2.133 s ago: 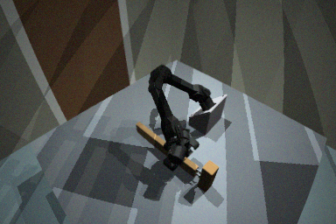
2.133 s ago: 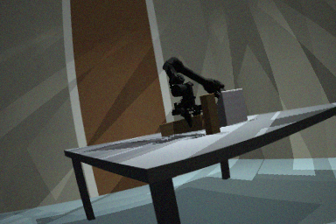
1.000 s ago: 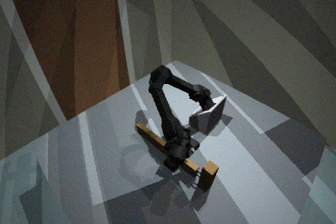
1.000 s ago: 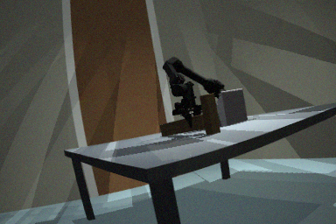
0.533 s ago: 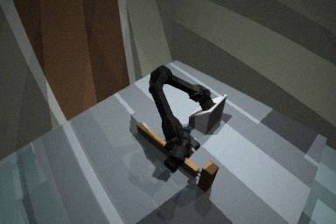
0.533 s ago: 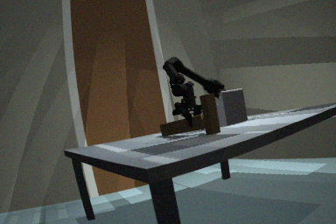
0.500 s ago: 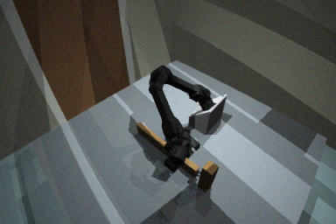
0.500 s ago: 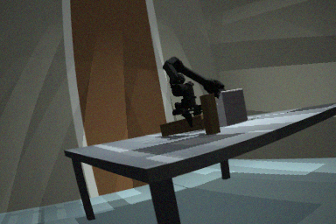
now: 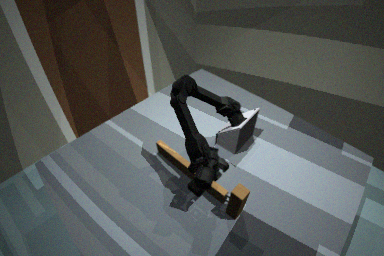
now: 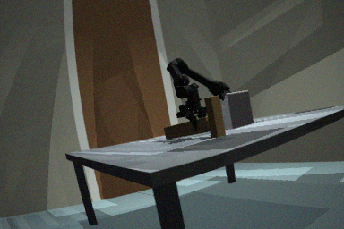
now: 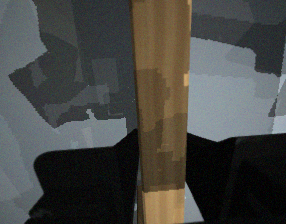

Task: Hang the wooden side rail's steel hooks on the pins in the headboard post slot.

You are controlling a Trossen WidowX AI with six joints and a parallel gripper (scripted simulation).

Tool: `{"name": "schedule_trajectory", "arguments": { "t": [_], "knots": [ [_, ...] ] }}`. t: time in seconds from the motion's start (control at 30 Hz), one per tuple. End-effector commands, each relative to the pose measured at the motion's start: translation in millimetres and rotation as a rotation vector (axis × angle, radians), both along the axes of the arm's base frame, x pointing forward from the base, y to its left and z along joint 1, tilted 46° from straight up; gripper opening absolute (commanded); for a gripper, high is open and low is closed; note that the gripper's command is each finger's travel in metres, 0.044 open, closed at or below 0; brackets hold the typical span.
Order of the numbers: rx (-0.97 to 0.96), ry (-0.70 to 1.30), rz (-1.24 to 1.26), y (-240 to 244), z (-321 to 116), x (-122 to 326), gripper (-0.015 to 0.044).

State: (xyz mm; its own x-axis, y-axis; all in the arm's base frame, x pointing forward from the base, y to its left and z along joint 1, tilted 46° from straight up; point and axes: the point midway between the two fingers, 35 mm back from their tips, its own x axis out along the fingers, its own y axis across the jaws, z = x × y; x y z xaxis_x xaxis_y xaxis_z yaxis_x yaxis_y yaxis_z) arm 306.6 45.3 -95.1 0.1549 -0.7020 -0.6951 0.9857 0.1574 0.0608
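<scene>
Two-sided pinch by the fingers (image 9: 197, 187) (image 10: 194, 122) on the wooden side rail (image 9: 172, 154) (image 10: 179, 130) (image 11: 161, 100), closed across its narrow width, one finger to each flank. Probably chosen to steer the hook end without letting the rail twist. Gripped between its middle and the headboard post (image 9: 237, 202) (image 10: 216, 116), nearer the post, likely for control over the hooks (image 9: 226, 198), with the far end left to bear on the counter (image 9: 310, 163) (image 10: 152, 174) (image 11: 219, 100). Seems down at that far end in the exterior view, though too dim to be sure of contact. Lies well inside the counter's edges, pointing away from the post towards the door-side edge. Upright post, set in from the front edge in the exterior view, slot turned to the rail. Just beside it, the hooks; too small to tell whether seated on pins or short of them.

As for the arm's pose, reaches from beside the grey box (image 9: 237, 138) (image 10: 239, 109), nearer the counter's far corner in the top view, up to a high, bent elbow, then drops steeply to the rail. Points fingers downward, astride the wood. Calls next, as judged here, for lining up hooks with slot, then lowering gently; could catch on the post's face if slightly skewed. Best not released until both hooks sit.
</scene>
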Motion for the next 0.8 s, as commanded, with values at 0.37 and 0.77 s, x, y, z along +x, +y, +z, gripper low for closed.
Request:
{"name": "schedule_trajectory", "arguments": {
  "t": [0.37, 0.77],
  "knots": [
    [0.002, -0.001, 0.004, 3.3, -1.5, -0.1, 0.0000],
    [0.002, -0.001, 0.004, 4.4, -2.2, -0.7, 0.0000]
  ]
}}
